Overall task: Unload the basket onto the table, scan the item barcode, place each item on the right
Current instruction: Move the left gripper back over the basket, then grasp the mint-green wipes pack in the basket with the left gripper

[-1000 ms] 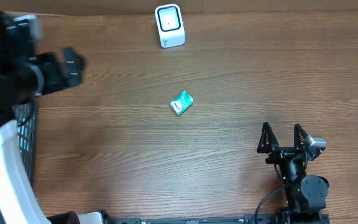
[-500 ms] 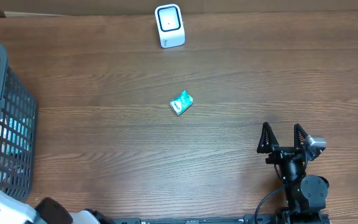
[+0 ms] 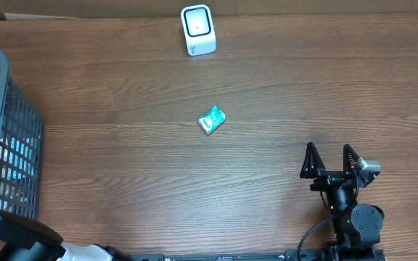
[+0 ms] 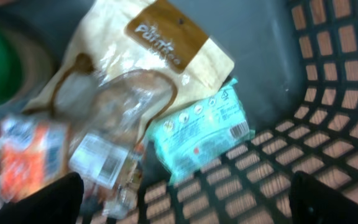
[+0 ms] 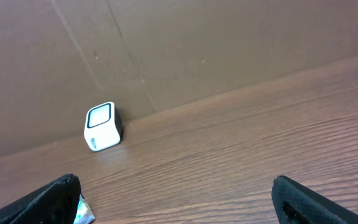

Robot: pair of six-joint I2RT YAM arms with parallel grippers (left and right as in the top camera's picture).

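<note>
Overhead, teal packet (image 3: 211, 119), long axis diagonal

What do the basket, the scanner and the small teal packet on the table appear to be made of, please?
Basket: likely moulded plastic, matte grey lattice. Scanner: probably hard plastic, smooth white shell. Teal packet: seemingly thin glossy film, crinkled.
</note>
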